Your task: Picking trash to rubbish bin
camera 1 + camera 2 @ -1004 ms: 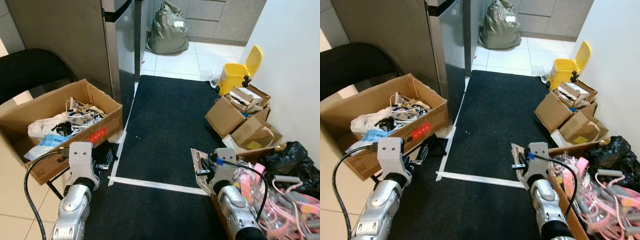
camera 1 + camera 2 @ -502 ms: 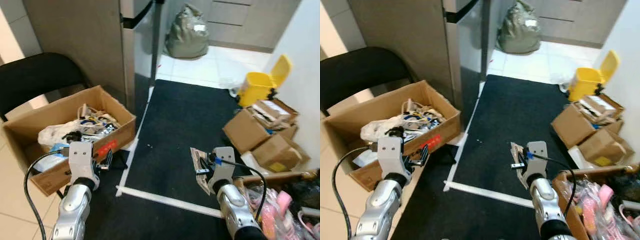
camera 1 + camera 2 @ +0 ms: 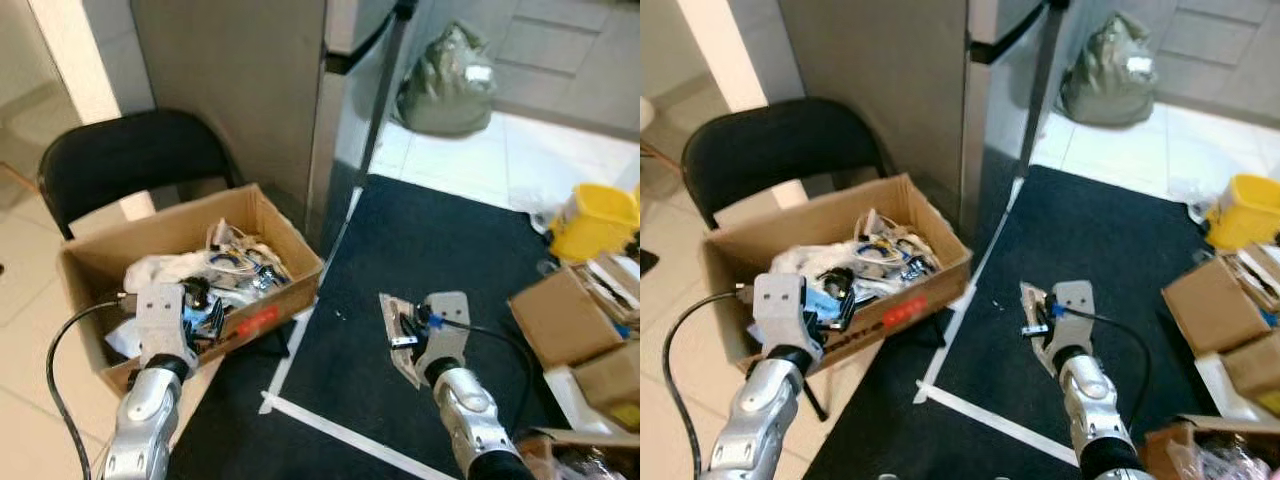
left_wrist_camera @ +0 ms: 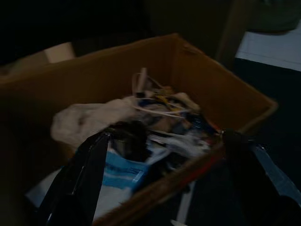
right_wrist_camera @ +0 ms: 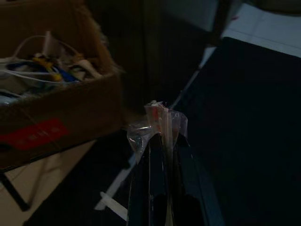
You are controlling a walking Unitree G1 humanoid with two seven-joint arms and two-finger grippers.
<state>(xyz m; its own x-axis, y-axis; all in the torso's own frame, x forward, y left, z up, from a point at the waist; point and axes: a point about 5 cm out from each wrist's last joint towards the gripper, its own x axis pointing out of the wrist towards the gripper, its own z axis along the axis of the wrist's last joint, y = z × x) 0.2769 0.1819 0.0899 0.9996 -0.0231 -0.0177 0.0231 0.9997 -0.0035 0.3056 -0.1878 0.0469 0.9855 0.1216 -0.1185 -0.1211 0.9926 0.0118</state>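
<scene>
Right hand (image 5: 164, 141) is pinched on a clear plastic wrapper (image 5: 159, 120): fingers pressed together with the crinkled film sticking out past the tips, held in the air over the black mat (image 3: 440, 260). In the head views the same wrapper (image 3: 398, 335) sits just in front of the right wrist, above the mat and near the white tape line (image 3: 340, 440) on the floor. Left hand (image 4: 164, 188) is spread, both black fingers (image 4: 75, 179) wide apart with nothing between them, pointing into the cardboard box (image 3: 275, 215). The box sits on a black folding chair (image 3: 130, 160) and is full of mixed trash: white plastic bag (image 3: 165, 270), tangled cables (image 3: 235, 262), blue packet (image 4: 124, 172); red label (image 3: 258, 320) on its front wall. The box is to the left of the mat, just beside the grey fridge (image 3: 260, 90). The yellow bin (image 3: 592, 222) stands at the far right edge of the mat, well apart from both hands; lid not visible at this crop. Brown cartons (image 3: 570, 315) are piled near it on the right. A grey-green sack (image 3: 450, 85) rests on the white tile beyond the mat. Wrist views are dark, detail is limited.
</scene>
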